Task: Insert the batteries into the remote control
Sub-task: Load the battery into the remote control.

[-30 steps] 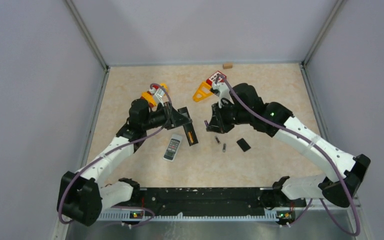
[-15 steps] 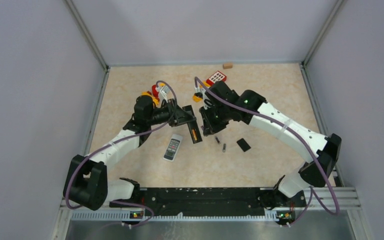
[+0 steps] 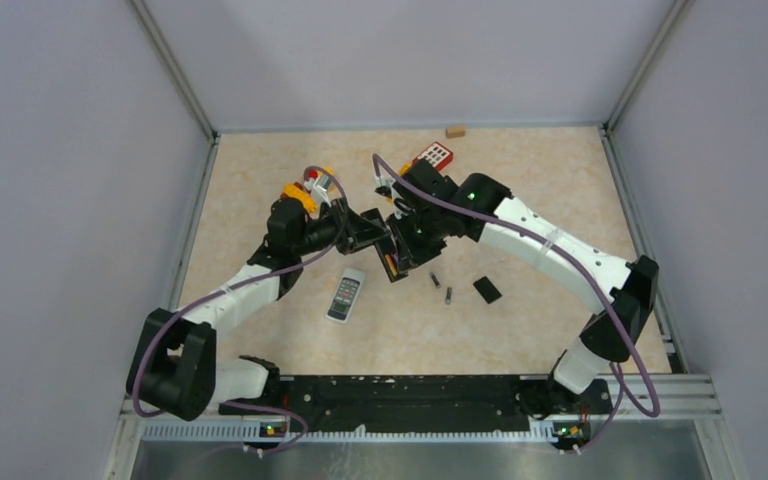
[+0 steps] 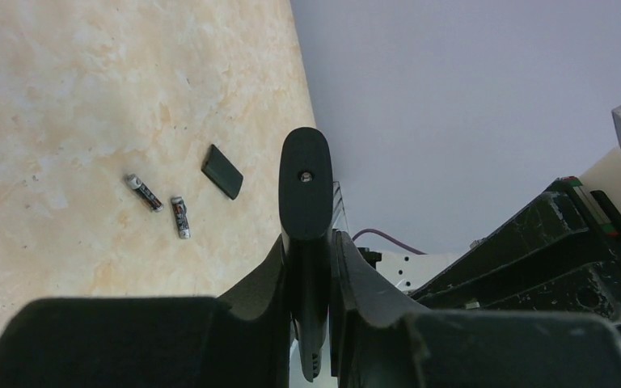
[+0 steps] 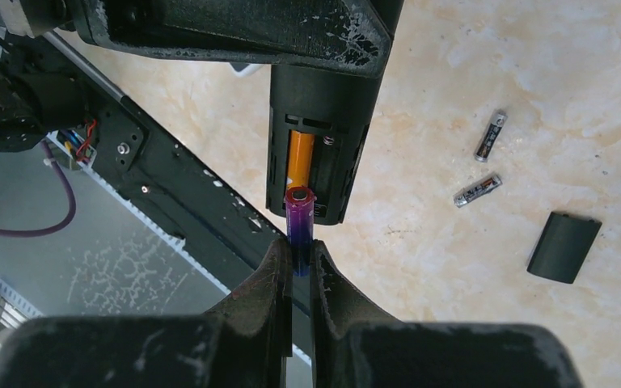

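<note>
My left gripper (image 3: 380,238) is shut on the black remote control (image 3: 391,262), held off the table with its open battery bay facing up. In the left wrist view the remote (image 4: 306,194) shows edge-on between the fingers of that gripper (image 4: 311,246). An orange battery (image 5: 300,158) lies in the bay of the remote (image 5: 327,97). My right gripper (image 5: 295,252) is shut on a purple battery (image 5: 299,217), whose tip sits at the near end of the bay, beside the orange one. Two dark batteries (image 5: 490,136) (image 5: 478,190) lie on the table.
The black battery cover (image 3: 487,290) lies right of the loose batteries (image 3: 440,287). A grey remote (image 3: 345,295) rests below the held one. A red remote (image 3: 434,155), a small wooden block (image 3: 455,130) and orange parts (image 3: 298,195) sit farther back.
My right arm has swung left with the purple battery, up to the remote's open bay. The left gripper has shifted the black remote slightly to the right, towards it.
</note>
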Tool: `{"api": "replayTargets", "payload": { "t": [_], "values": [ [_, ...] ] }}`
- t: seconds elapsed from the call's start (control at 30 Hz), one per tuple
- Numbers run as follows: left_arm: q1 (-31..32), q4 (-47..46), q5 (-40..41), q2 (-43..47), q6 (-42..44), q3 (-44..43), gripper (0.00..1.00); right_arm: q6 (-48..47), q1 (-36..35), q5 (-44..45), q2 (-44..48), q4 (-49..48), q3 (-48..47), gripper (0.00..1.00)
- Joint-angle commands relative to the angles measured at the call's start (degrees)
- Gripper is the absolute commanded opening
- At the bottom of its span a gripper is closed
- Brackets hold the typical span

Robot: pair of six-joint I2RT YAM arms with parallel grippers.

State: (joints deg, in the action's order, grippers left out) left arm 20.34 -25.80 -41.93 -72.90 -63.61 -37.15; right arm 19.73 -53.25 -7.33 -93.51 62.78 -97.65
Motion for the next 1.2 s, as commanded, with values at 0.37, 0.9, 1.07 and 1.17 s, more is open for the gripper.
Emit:
{"api": "replayTargets", "payload": {
  "t": [0.37, 0.9, 1.07, 1.17],
  "values": [
    [-0.21, -7.26, -0.67, 1.51, -5.02, 0.65, 0.00, 0.02, -0.59, 2.70, -0.49, -1.19, -0.59, 0.09],
    [-0.38, -9.95, -2.44, 1.37, -8.09, 1.20, 0.00, -0.34, -0.56, 2.79, -1.32, -2.17, -0.44, 0.18],
    [-0.64, -10.23, -2.45, 1.36, -8.28, 1.20, 0.00, -0.54, -0.59, 2.09, -1.49, -2.06, -0.53, 0.19],
    [-0.74, -10.32, -2.27, 1.32, -8.19, 1.28, 0.00, -0.40, -0.54, 1.28, -1.30, -2.34, -0.44, 0.17]
  ]
}}
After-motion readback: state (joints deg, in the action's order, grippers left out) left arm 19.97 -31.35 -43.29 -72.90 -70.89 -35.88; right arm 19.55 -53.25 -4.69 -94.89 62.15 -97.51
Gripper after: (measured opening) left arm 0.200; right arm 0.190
